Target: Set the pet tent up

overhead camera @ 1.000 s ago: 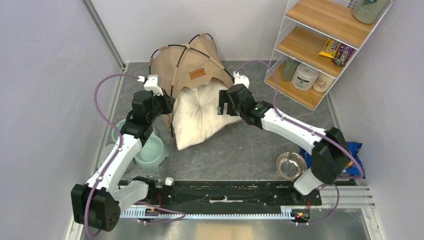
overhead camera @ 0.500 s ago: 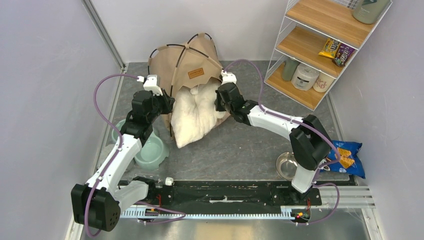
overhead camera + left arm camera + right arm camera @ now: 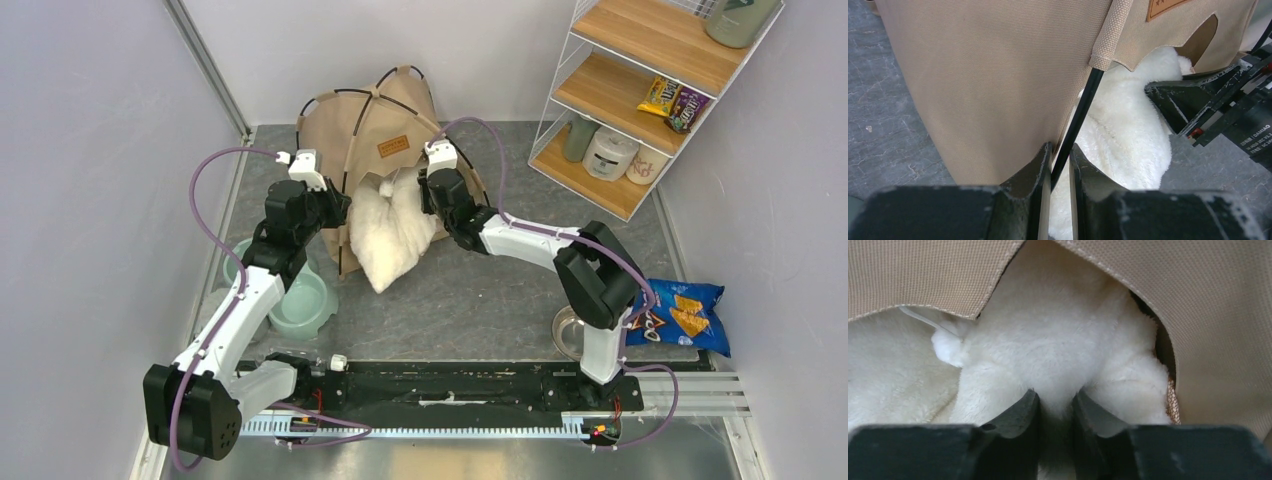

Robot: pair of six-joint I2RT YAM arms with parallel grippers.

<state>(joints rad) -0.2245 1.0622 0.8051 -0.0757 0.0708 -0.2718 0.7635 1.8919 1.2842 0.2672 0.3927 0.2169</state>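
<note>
left pincer [image 3: 1060, 150] clenched on thin black pole [image 3: 1083, 107], left of centre | tent [image 3: 370, 125] standing at upper centre | white pillow [image 3: 390, 235] poking from its doorway | right pincer [image 3: 1055, 400] grasping pillow fluff, centre of frame

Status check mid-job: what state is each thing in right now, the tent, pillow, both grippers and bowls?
pet tent, standing on crossed poles, doorway open.
pillow, bunched, partly in the doorway, rest sticking out.
left gripper, shut on a pet tent pole.
right gripper, shut on the pillow.
green bowl, upright, looks empty.
steel bowl, upright, partly hidden.
</note>
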